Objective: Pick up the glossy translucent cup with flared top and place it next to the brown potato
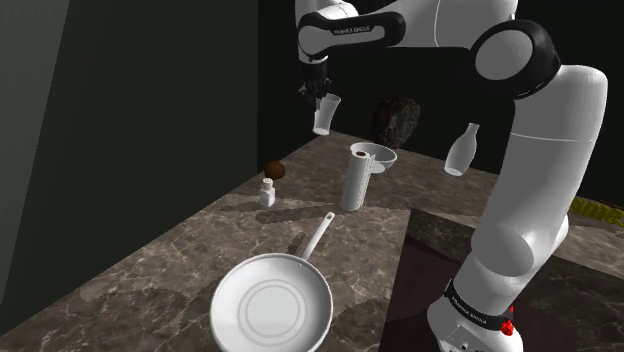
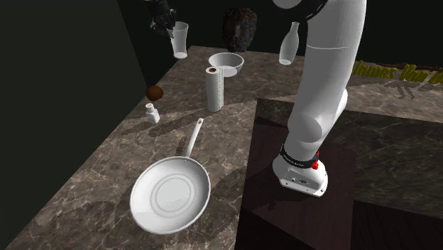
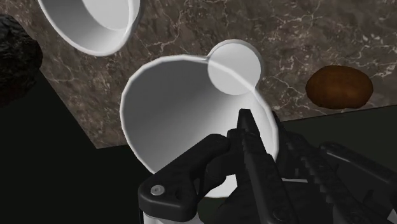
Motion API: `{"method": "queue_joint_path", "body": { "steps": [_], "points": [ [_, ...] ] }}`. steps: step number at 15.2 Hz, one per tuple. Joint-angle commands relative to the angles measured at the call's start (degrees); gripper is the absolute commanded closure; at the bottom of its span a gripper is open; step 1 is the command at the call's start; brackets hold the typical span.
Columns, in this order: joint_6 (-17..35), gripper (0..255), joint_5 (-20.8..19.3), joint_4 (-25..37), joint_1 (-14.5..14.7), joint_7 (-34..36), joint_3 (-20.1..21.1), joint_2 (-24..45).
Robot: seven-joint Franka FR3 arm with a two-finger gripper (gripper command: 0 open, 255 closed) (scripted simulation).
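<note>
We see the claw (image 1: 321, 93) pinching the rim of the pale, see-through cup (image 1: 325, 116). The cup hangs just under the claw, up in the air over the far end of the table (image 1: 150, 270), and its wide top faces up. The brown potato (image 1: 275, 171) lies on the table down below the claw, well apart from the cup. A small white shaker (image 1: 267, 192) stands just beside the potato. A white bowl (image 1: 383, 156) and a roll of paper towel (image 1: 355, 182) stand close together on the table, lower than the claw. A white frying pan (image 1: 272, 305) lies far from the claw, beside the dark stand (image 1: 420, 300). A white bottle (image 1: 462, 150) shows near the arm
</note>
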Motion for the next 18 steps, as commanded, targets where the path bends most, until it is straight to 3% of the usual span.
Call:
{"method": "queue_joint_path", "body": {
  "steps": [1, 18],
  "points": [
    [-1.8, 255, -0.8, 7.1, -0.1, -1.7, -0.6, 5.0],
    [10.3, 255, -2.1, -5.7, -1.0, 2.5, -1.1, 4.9]
  ]
}}
